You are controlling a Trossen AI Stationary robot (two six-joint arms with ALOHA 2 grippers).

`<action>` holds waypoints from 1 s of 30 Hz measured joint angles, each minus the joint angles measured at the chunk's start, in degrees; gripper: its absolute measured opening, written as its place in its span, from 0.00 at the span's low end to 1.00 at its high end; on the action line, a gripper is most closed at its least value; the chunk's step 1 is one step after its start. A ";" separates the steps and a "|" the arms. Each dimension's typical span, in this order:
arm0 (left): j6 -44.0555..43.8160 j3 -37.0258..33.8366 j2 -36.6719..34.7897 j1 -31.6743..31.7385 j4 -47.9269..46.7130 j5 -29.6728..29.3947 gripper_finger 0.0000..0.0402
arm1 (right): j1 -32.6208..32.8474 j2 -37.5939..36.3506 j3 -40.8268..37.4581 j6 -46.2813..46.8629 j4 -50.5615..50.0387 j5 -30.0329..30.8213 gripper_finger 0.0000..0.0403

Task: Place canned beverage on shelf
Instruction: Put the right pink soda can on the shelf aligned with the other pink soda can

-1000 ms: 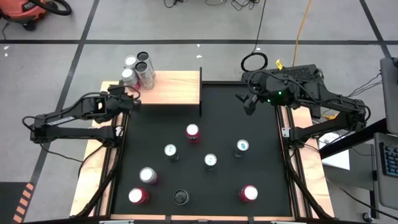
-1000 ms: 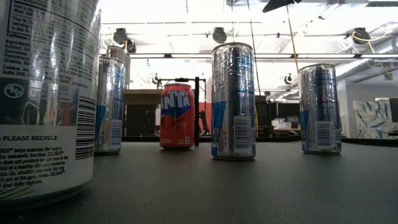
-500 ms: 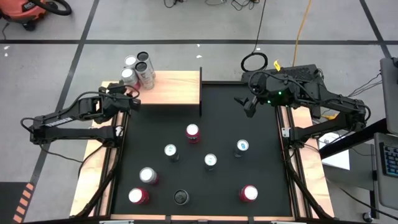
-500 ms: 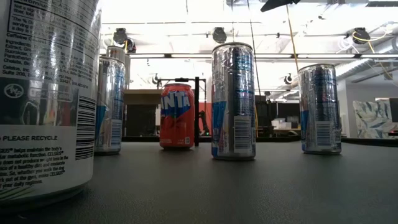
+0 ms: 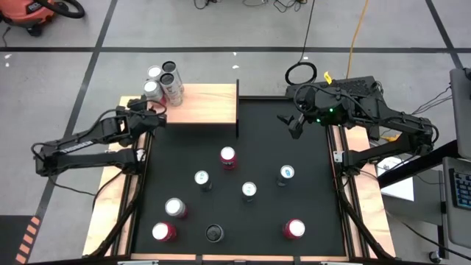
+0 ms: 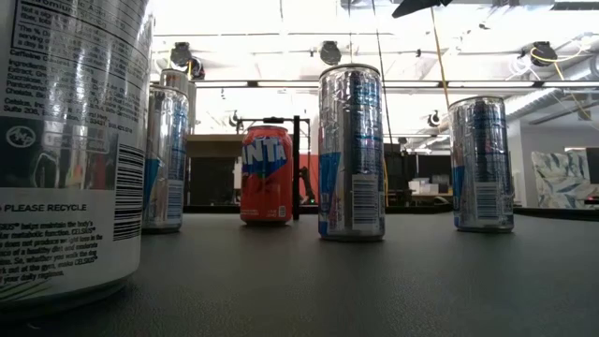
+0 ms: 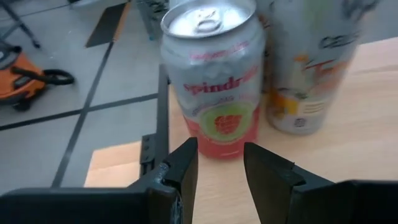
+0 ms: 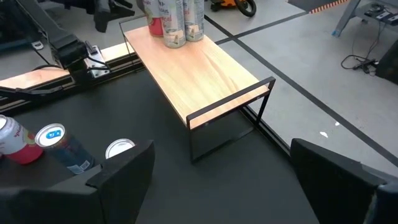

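Pink can (image 7: 214,74) on shelf (image 7: 348,106), just past left gripper (image 7: 221,165); jaws narrow, empty. Right gripper (image 8: 221,180) wide, empty. Can probably stiff, slippery, light; hold sides, mid-height.

Overhead, straight down on the whole table. Low, level among cans, very near. Left wrist close in front of shelf (image 7: 348,112) cans; right wrist farther, sharing the shelf (image 8: 199,71).

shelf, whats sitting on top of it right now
Four cans stand bunched at one end of the shelf; the rest of its wooden top is bare. The left gripper is open just short of the Spindrift can, which partly covers those behind.
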 joint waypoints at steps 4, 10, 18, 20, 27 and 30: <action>0.45 -1.46 0.07 1.90 3.79 0.85 0.33 | 0.01 0.00 0.00 0.19 -0.01 0.00 0.87; 0.56 -1.74 0.48 4.11 4.96 0.76 0.33 | 0.00 0.00 0.00 0.42 -0.02 0.15 0.87; 1.00 -1.74 0.88 6.16 6.97 1.28 0.33 | -1.05 0.00 0.00 0.41 -0.02 0.29 0.87; 1.72 -1.74 1.26 6.61 7.85 1.99 0.33 | -1.59 0.00 0.00 0.31 -0.02 0.28 0.88; 2.37 -1.74 3.53 8.18 10.88 2.43 0.33 | -2.79 0.00 0.00 0.24 -0.02 0.13 0.88; 2.40 -1.74 4.50 8.87 11.18 2.51 0.33 | -2.88 0.00 0.00 0.24 -0.02 0.09 0.88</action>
